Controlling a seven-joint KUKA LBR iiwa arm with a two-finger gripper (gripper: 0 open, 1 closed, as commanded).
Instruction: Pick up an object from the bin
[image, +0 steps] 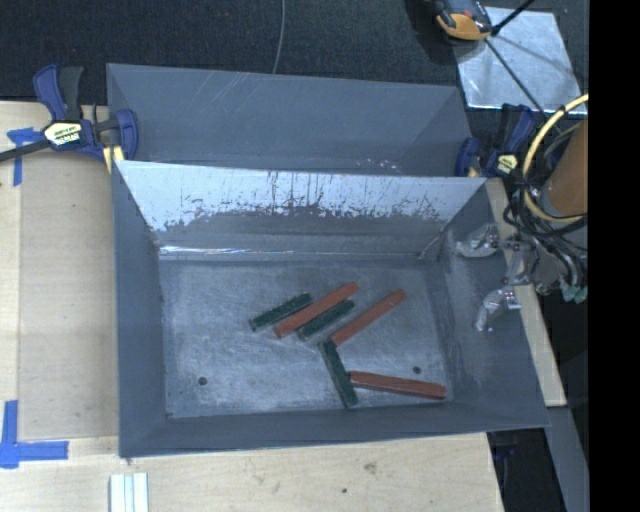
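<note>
Approach stage: gripper (482, 278) open and empty over the right wall of the grey metal bin (140, 330). Next, probably down-left onto the near red-brown flat stick (397, 385).

Arm (568, 180) at right, 2 fingers (472, 245) spread apart, empty

Red sticks (398, 385) and green sticks (281, 313) lie crossed on the bin's (200, 345) floor.
</note>
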